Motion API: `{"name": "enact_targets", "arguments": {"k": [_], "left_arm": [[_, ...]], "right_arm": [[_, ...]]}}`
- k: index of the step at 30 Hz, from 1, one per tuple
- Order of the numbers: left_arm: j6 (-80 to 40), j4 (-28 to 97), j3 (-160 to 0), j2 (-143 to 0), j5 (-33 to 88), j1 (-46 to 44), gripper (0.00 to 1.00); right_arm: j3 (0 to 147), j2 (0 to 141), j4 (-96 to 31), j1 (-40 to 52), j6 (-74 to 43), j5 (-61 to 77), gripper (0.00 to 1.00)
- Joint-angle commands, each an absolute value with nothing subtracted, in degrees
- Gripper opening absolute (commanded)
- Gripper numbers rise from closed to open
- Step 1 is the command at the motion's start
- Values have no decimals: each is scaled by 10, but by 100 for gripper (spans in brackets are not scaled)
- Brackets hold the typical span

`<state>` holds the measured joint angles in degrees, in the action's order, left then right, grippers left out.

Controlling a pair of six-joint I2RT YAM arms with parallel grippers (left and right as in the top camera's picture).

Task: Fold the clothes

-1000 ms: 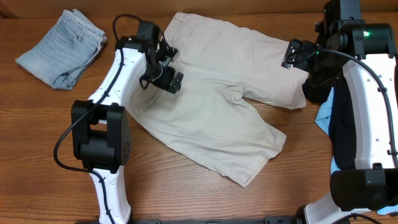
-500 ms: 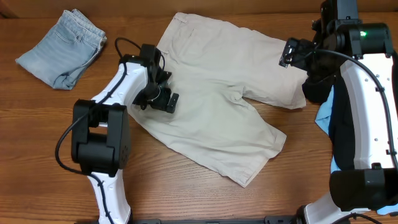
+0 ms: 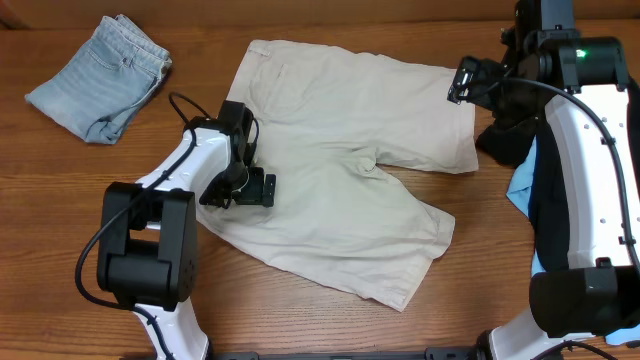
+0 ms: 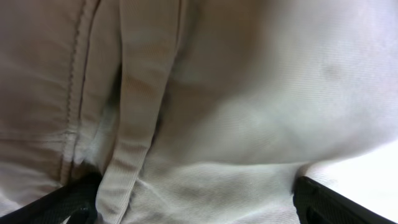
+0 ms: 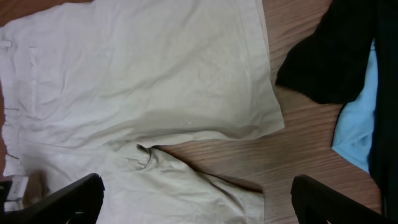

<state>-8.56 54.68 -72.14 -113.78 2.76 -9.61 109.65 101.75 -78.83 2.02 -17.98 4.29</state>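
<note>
Shifted since a second ago: left gripper (image 3: 245,190) has drawn toward the table's near-left, and the khaki shorts (image 3: 340,190) have slid with it. The right gripper (image 3: 465,80) has barely moved.

1. Table (image 3: 80,220), wood. Bears all items.
2. Khaki shorts. Spread flat mid-table, waistband to the left, both legs running right. The far leg ends under the right gripper, and the near leg hem lies toward the front edge. A small pucker sits at the crotch.
3. Denim shorts (image 3: 100,75). Bundled at the far-left corner, well apart from both arms.
4. Black top (image 5: 329,50) and light-blue top (image 5: 354,124). Heaped at the right edge, just beside the far leg hem.
5. Left gripper. Down on the waistband end. Fingers wide, with cloth and a raised seam filling the gap. The tips only press and do not pinch.
6. Right gripper. Above the far leg's hem corner, fingers wide, holding nothing.

Handling note, step judged as straightening before the first fold. Keep the pull low and even so the waistband stays flat. Smooth the crotch pucker. Have the right gripper take the hem corner only, clear of the black top.
</note>
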Motion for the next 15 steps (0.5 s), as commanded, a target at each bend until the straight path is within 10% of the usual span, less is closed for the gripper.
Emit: {"name": "enact_targets", "arguments": {"k": [1,15], "left_arm": [[-130,567,-630,-1224,155,-90,100],[-154,702,-854,-1034,80,-86,100]], "right_arm": [[1074,1023,-778,23,-176,47,100],[1072,887,-847,49,-183,56,100]]}}
